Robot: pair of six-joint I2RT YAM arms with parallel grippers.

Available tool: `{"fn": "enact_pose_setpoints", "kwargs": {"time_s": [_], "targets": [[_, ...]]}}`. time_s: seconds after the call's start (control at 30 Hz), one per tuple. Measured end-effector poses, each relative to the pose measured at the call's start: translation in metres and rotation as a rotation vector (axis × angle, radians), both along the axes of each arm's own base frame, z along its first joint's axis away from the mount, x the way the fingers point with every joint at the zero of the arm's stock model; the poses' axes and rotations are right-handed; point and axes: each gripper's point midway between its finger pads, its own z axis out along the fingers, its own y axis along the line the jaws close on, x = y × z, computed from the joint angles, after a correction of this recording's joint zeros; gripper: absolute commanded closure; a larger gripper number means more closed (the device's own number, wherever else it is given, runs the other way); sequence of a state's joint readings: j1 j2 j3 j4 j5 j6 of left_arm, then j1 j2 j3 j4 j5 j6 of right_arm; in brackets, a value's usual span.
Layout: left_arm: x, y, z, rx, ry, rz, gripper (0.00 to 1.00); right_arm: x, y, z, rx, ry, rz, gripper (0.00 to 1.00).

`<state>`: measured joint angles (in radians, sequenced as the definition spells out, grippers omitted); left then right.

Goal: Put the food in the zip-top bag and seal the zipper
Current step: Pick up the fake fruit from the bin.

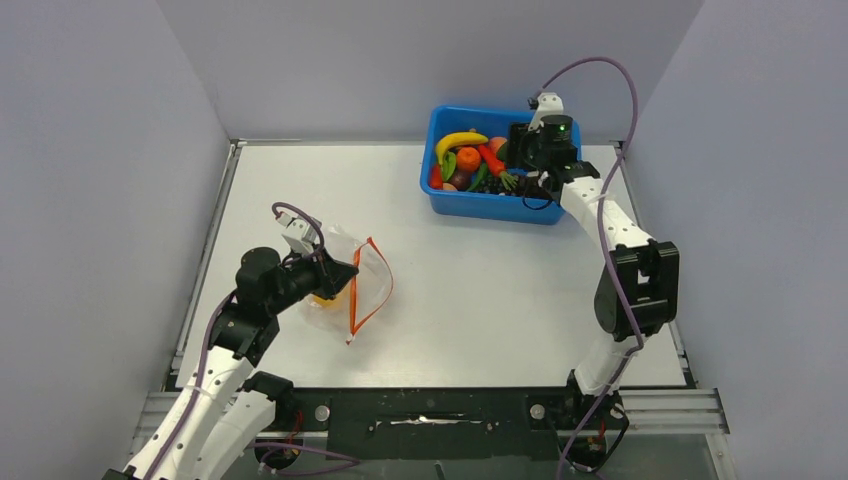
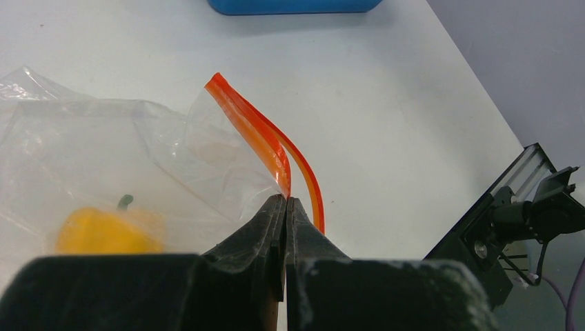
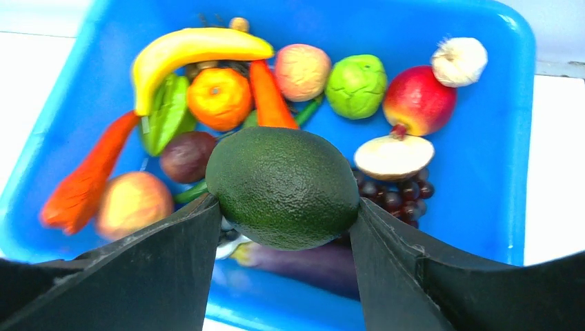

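Observation:
The clear zip-top bag [image 1: 345, 270] lies at the table's left with its orange-red zipper [image 1: 368, 285] facing right and its mouth held open. My left gripper [image 2: 285, 201] is shut on the upper lip of the zipper [image 2: 255, 131], lifting it. A yellow-orange pepper [image 2: 103, 231] lies inside the bag [image 2: 90, 145]. My right gripper [image 3: 284, 207] is shut on a dark green avocado [image 3: 283, 186] and holds it above the blue bin [image 3: 510, 103]. In the top view the right gripper [image 1: 532, 168] is over the bin's right side.
The blue bin [image 1: 445, 200] at the back right holds a banana [image 3: 193, 48], an orange [image 3: 219, 98], carrots [image 3: 268, 96], a green round fruit [image 3: 355, 85], a red apple [image 3: 418, 100], a peach [image 3: 131, 203], garlic [image 3: 459, 61] and grapes [image 3: 397, 193]. Grey walls enclose the table.

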<state>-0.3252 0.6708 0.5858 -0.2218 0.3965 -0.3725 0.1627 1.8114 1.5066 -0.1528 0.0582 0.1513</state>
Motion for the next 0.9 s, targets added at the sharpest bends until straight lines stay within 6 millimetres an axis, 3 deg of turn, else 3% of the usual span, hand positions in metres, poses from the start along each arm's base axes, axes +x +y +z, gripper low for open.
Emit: {"fn": "enact_pose_setpoints", "kwargs": {"time_s": [0.2,0.63,0.77,0.9], "targets": [[0.000,0.000,-0.002,0.001,0.005,-0.001,1.00,-0.040,0.042,0.021,0.031,-0.023,0.102,0.53],[0.000,-0.001,-0.005,-0.003,0.022,0.000,1.00,-0.146,0.124,0.000,0.095,-0.011,0.346,0.54],[0.000,-0.001,-0.006,-0.007,0.032,0.002,1.00,-0.171,0.148,0.009,0.122,-0.057,0.423,0.54],[0.000,-0.003,-0.005,-0.028,0.041,0.006,1.00,-0.195,0.159,0.024,0.145,-0.119,0.483,0.55]]}}
